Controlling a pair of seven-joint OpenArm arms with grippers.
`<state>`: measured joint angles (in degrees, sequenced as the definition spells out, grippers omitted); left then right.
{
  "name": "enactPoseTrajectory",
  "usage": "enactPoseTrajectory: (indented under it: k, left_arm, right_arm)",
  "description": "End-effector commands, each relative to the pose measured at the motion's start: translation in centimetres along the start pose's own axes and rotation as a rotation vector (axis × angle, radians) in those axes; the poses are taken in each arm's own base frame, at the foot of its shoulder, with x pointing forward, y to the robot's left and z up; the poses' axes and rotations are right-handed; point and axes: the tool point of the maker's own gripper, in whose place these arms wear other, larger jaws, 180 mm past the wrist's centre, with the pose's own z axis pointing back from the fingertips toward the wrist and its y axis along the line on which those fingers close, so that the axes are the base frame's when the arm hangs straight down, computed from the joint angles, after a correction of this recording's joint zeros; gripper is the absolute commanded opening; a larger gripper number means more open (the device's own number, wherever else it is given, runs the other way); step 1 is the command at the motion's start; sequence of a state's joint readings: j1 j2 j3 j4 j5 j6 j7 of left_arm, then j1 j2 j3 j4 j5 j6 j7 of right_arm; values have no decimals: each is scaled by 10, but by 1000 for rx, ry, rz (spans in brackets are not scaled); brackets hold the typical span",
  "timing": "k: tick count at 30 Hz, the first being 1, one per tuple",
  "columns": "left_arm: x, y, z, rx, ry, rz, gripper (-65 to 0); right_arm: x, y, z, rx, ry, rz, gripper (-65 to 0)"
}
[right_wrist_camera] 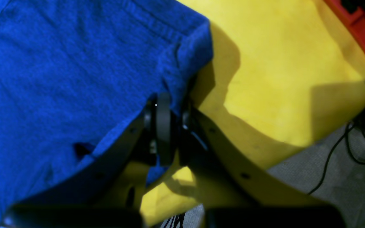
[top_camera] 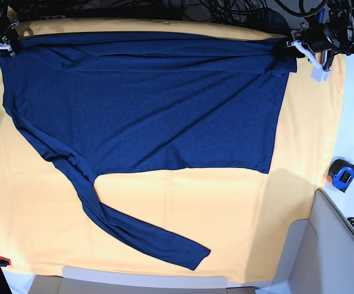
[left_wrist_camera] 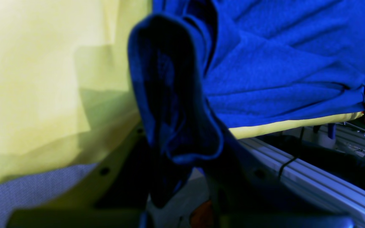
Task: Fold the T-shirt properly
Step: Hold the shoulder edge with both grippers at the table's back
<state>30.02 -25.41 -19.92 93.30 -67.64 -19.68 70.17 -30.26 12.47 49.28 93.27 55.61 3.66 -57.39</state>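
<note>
Nearest the base camera, one long sleeve (top_camera: 146, 236) is trailing down toward the near edge of the yellow cloth (top_camera: 238, 220), lying flat and free of both arms. I am seeing the T-shirt (top_camera: 152, 116) spread wide across the far half of the cloth, with a long fold already lying along its far edge. I am holding that far edge at both ends: the right gripper (right_wrist_camera: 166, 114) is pinching the fabric at the far left corner, jaws nearly together with a hem corner caught between them, and the left gripper (left_wrist_camera: 182, 148) is doing the same at the far right corner, where a bunched lobe of knit is hanging out of the closed jaws and hiding the fingertips. I am judging the fabric as soft, light and limp: it is draping and wrinkling freely near both grips, so it will not be keeping any shape between the two hands unless I am keeping it taut. It looks grippy rather than slick against the cloth, so dragging may be pulling the yellow layer along. I am considering the hem corners and shoulder seams the best holds, since the doubled fabric there gives the jaws more to bite. A blue tape measure (top_camera: 342, 173) is sitting off the cloth at right, well apart.
</note>
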Motion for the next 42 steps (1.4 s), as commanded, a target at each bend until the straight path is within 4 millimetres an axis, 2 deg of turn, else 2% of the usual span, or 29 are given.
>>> enactPoseTrajectory:
  k: [1,9,23,25,29,31,37,42]
  left_arm:
    - [4,3,5,22,-4,-19,-650]
    - [3,3,5,21,-3,-19,-650]
    - [4,3,3,18,-5,-16,-650]
    - [4,3,3,18,-5,-16,-650]
    - [3,3,3,20,-4,-10,-650]
    - [2,3,3,21,-3,-8,-650]
    - [4,5,5,25,-9,-5,-650]
    - [4,5,5,26,-10,-4,-650]
  right_arm:
    - [-6,-22,6,-92,31,17,-650]
    - [-14,-30,8,-109,50,8,-650]
    - [-35,-27,5,-95,110,-22,-649]
    - [-40,-25,5,-87,142,-27,-608]
    - [-48,-25,5,-84,156,-44,-486]
    - [-49,-25,6,-86,159,-45,-449]
    - [-52,-28,7,-96,164,-44,-384]
    - [-54,-32,9,-105,170,-42,-361]
